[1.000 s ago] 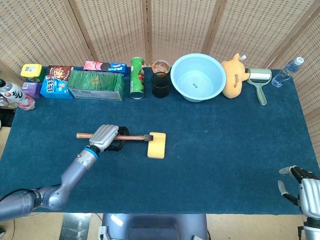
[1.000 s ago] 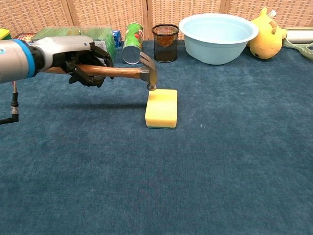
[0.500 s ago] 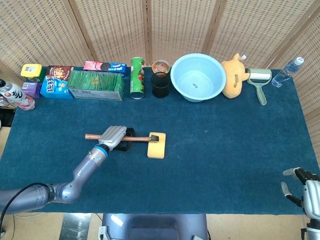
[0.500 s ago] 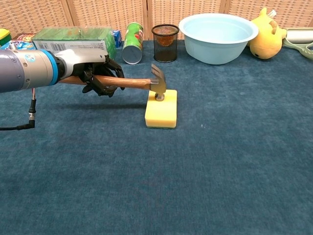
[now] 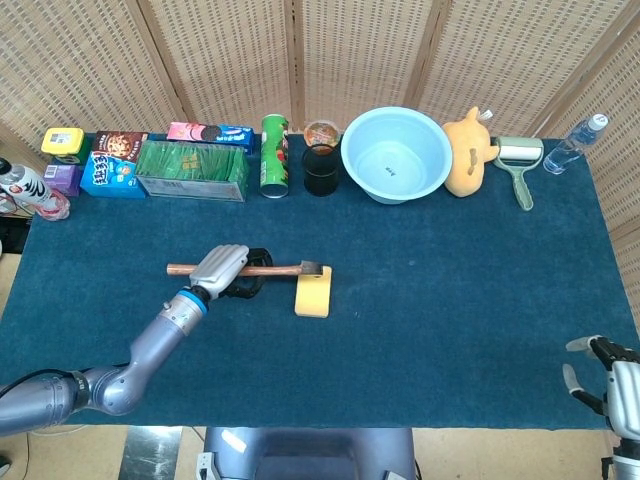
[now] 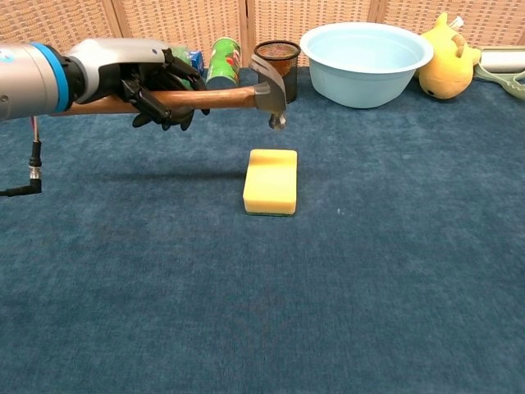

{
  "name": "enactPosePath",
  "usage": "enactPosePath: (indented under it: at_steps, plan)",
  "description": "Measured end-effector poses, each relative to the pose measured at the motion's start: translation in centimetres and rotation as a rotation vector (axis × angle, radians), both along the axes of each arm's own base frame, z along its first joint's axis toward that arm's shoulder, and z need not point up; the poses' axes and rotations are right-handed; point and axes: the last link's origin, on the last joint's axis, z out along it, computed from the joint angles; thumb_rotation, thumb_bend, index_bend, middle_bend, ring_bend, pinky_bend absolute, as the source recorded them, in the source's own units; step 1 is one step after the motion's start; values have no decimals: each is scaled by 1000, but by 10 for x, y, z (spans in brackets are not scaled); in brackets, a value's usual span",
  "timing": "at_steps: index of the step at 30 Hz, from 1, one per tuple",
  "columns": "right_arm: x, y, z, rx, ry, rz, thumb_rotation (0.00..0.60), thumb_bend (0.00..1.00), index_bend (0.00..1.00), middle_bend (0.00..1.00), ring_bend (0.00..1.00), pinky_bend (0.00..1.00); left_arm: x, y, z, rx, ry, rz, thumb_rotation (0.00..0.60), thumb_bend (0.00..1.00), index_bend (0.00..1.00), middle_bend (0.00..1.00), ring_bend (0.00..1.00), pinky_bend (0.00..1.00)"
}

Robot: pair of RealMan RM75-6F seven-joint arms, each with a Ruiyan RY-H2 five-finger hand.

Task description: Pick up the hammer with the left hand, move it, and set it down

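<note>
My left hand point(image 5: 224, 267) point(image 6: 152, 80) grips the wooden handle of the hammer point(image 5: 256, 270) point(image 6: 225, 97) and holds it level in the air. Its steel head point(image 6: 270, 93) hangs above the far end of a yellow sponge point(image 6: 271, 180) point(image 5: 313, 292), well clear of it. Part of the handle is hidden inside the fingers. My right hand point(image 5: 598, 372) shows only in the head view, at the bottom right, over the table's near right corner, fingers apart and empty.
Along the back edge stand a green chip can point(image 5: 274, 155), a black mesh cup point(image 6: 278, 62), a light blue basin point(image 6: 366, 51), a yellow plush toy point(image 6: 447, 57), a lint roller point(image 5: 520, 161), a bottle point(image 5: 575, 144) and several snack boxes point(image 5: 192, 169).
The hammer head went down onto the sponge half a second ago and has now risen well above it. My left hand lifted with it. The right hand stays put.
</note>
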Motion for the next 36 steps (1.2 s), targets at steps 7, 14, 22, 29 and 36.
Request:
enactPosePath:
  at_steps: [7,14,22,29,36]
  plan:
    - [-2,0,-1,6,-1,-7,600,388,445,442,473,434,-11,2,-12,-39,31,19,600,577,518,573,587,755]
    - [-5,2,1,-1,-1,-19,600,389,445,441,473,434,-20,6,-36,-70,114,35,600,577,518,573,588,755]
    - [-6,1,0,1,-4,-16,600,387,445,441,473,433,-12,5,-36,-67,86,34,600,578,518,573,587,755]
    - [-3,-1,-3,10,-1,-7,600,388,445,440,473,433,-19,-2,-10,1,39,3,600,574,517,573,588,755]
    - [0,-4,-4,19,5,1,600,388,445,440,473,433,-53,-14,2,9,72,38,600,572,518,573,588,755]
